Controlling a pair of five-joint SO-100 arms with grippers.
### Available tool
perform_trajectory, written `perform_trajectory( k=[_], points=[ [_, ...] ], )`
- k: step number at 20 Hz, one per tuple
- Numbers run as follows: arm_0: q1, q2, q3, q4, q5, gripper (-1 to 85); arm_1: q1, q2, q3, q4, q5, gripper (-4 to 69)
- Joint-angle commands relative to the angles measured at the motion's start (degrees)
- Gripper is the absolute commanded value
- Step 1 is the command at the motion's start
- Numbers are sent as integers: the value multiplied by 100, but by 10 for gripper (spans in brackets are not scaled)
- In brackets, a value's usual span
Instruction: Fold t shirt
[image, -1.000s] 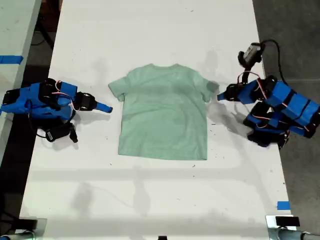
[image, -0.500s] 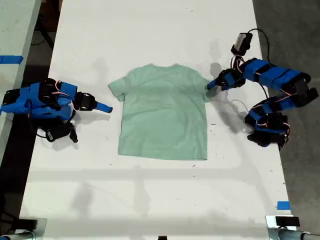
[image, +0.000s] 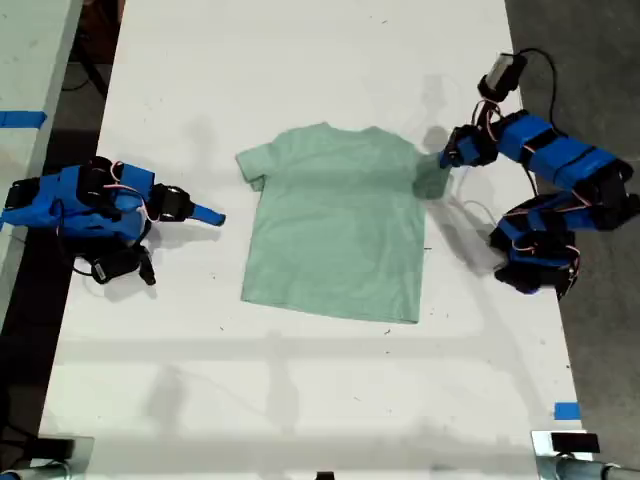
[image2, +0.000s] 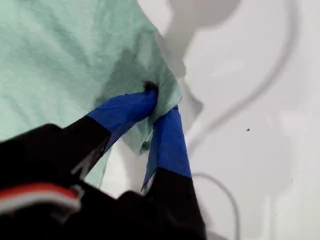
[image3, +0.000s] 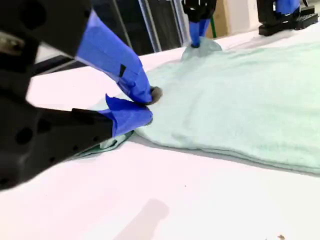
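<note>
At the exterior view's left, my second gripper (image: 208, 214) is hovering above the white worktop (image: 300, 60) beside the t shirt (image: 335, 225), jaws seemingly closed on nothing. The shirt is lying mid-frame. At right, my first gripper (image: 443, 160) is pinching its sleeve (image2: 150, 75).

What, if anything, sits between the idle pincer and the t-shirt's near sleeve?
Nothing visible. Only bare white table separates my second gripper from the t shirt sleeve; my first gripper already pinches the opposite sleeve.

t shirt (image: 335, 235) apparently dragged toward my first gripper (image: 443, 161)
</note>
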Motion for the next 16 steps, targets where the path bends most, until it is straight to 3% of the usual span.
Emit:
perform_trajectory(
  k=[1, 3, 5, 10, 12, 13, 14, 15, 16],
  points=[
    [53, 9, 229, 18, -53, 18, -800, 694, -1222, 633, 79, 15],
    [53, 9, 229, 18, -53, 18, -1802, 334, -2039, 519, 229, 15],
    [53, 9, 229, 18, -53, 18, -2584, -290, -2391, -26, 378, 15],
    [53, 9, 229, 18, -53, 18, -3735, -2681, -3366, -1134, 492, 16],
    [53, 9, 229, 18, -53, 18, -3990, -3630, -4192, -844, 378, 81],
    [53, 9, 229, 18, -53, 18, -3990, -3858, -4641, -396, 334, 126],
    [53, 9, 229, 18, -53, 18, -3911, -3858, -4922, -9, 255, 231],
    [53, 9, 229, 18, -53, 18, -3806, -3683, -5142, 369, 193, 291],
    [53, 9, 229, 18, -53, 18, -3656, -3393, -5300, 800, 132, 315]
  ],
)
